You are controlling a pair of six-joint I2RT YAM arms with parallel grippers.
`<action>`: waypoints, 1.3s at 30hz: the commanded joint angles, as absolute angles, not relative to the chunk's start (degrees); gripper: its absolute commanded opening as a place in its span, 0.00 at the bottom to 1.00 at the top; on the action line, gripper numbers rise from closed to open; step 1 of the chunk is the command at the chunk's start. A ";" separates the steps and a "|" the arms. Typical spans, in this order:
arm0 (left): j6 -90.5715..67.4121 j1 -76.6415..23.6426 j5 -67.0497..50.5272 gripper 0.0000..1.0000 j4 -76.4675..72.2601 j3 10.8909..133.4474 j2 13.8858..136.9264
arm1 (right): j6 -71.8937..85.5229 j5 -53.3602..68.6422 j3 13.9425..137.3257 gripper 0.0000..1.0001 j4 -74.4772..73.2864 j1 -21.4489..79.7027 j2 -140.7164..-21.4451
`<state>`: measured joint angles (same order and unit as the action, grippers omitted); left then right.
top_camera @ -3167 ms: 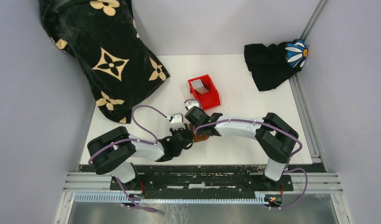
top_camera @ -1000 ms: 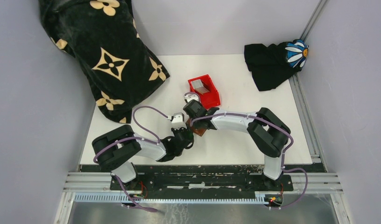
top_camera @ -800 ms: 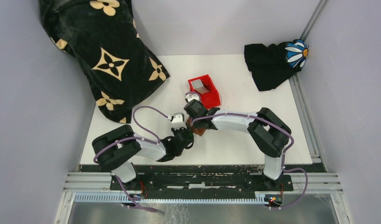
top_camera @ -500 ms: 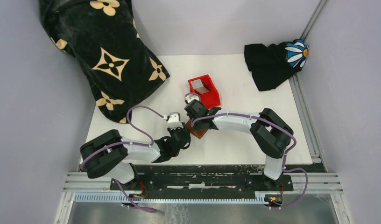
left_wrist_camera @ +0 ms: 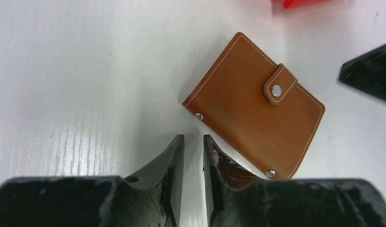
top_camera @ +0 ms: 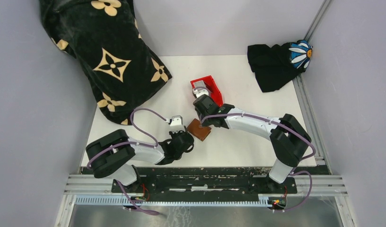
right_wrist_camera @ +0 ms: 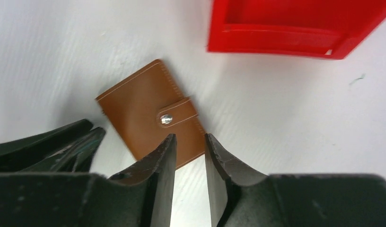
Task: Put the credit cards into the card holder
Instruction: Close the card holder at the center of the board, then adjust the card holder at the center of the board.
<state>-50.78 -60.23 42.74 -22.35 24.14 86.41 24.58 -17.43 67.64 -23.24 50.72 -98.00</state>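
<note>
The card holder (top_camera: 199, 129), a brown leather wallet, lies flat on the white table with its tab snapped shut; it also shows in the left wrist view (left_wrist_camera: 255, 106) and the right wrist view (right_wrist_camera: 148, 111). My left gripper (top_camera: 185, 135) (left_wrist_camera: 193, 142) sits just near-left of it, jaws nearly together and empty. My right gripper (top_camera: 203, 109) (right_wrist_camera: 188, 142) hovers between the wallet and the red bin (top_camera: 211, 90), jaws nearly together and empty. A grey credit card (top_camera: 200, 86) shows inside the bin, partly hidden by my right wrist.
The red bin's outer wall shows in the right wrist view (right_wrist_camera: 295, 28). A black floral-print cloth (top_camera: 106, 56) covers the far left. A black garment with a daisy patch (top_camera: 276, 61) lies at the far right corner.
My right gripper has lifted off the wallet and moved back toward the red bin. The wallet now lies uncovered and closed. My left gripper has drawn slightly back to the left.
</note>
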 commanded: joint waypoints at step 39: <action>-49.63 -55.44 39.45 0.28 -23.80 34.19 101.43 | 31.63 -18.32 56.72 0.16 -19.54 45.88 -100.31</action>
<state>-52.21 -55.37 41.76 -28.91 34.59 100.25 30.24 -17.06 58.48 -16.73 45.10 -101.75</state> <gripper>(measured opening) 0.270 0.131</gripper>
